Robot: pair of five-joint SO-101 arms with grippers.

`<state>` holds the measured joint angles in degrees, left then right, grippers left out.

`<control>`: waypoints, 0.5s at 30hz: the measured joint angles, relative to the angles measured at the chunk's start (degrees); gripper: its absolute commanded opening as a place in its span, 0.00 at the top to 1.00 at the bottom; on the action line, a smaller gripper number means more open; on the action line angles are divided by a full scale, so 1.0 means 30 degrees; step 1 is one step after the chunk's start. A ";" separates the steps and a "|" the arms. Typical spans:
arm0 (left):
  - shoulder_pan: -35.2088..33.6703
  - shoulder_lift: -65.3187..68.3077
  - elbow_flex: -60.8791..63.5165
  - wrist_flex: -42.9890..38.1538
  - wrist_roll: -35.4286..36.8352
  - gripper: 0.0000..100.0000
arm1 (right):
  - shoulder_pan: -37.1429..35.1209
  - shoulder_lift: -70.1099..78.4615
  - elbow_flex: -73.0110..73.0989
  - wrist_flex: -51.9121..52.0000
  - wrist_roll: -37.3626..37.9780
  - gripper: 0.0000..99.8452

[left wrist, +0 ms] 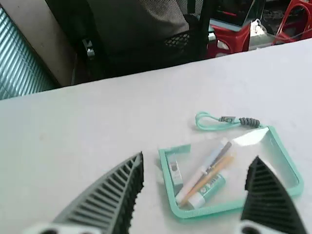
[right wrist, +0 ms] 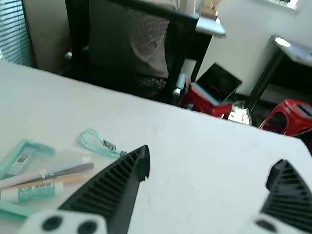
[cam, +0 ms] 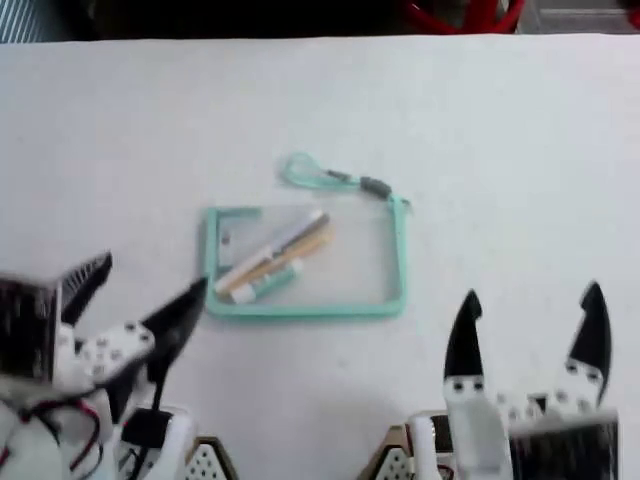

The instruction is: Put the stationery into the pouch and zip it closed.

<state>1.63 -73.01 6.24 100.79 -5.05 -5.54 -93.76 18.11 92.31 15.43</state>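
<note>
From where I stood, the clear pouch (cam: 305,311) with its teal trim lay flat near the middle of the white table (cam: 500,150). The stationery (cam: 272,258), what looked like a pen, a pencil and a small tube, was already inside, slanting toward the end by the left arm. A teal wrist loop (cam: 305,172) trailed from a grey tab (cam: 375,186) at the far corner on the right arm's side. I could not tell whether the zip was drawn.

The left gripper (cam: 150,275) hung just beside the pouch's near left corner, fingers spread wide and holding nothing. The right gripper (cam: 531,292) sat well apart to the other side, equally agape and empty.

The pouch looked light, soft and slick, so I judged it would skate across the table if tugged unpinned. The stiffer teal trim seemed the place to clamp, and the grey tab or loop the thing to pull. Open table lay all round, with its edges well away.
</note>
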 measured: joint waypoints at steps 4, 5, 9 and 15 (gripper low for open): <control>-0.1670 -0.4220 0.3956 -0.2256 0.0000 0.68 | -0.0117 -0.2960 -0.0293 -0.0234 0.0000 0.61; -0.2403 -0.5421 0.5011 -0.3106 0.0000 0.68 | -0.0147 -0.3106 -0.0440 -0.0381 0.0000 0.61; -0.5187 -0.9934 0.9758 -0.6945 0.0000 0.68 | -0.0029 -0.3282 -0.0469 -0.0586 0.0000 0.61; -0.6037 -1.0344 1.5238 -0.9114 0.0000 0.69 | 0.0000 -0.3311 -0.0059 -0.1612 -0.0264 0.61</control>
<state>-16.48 -104.04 51.96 73.45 -5.05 -5.54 -103.69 17.93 87.47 14.64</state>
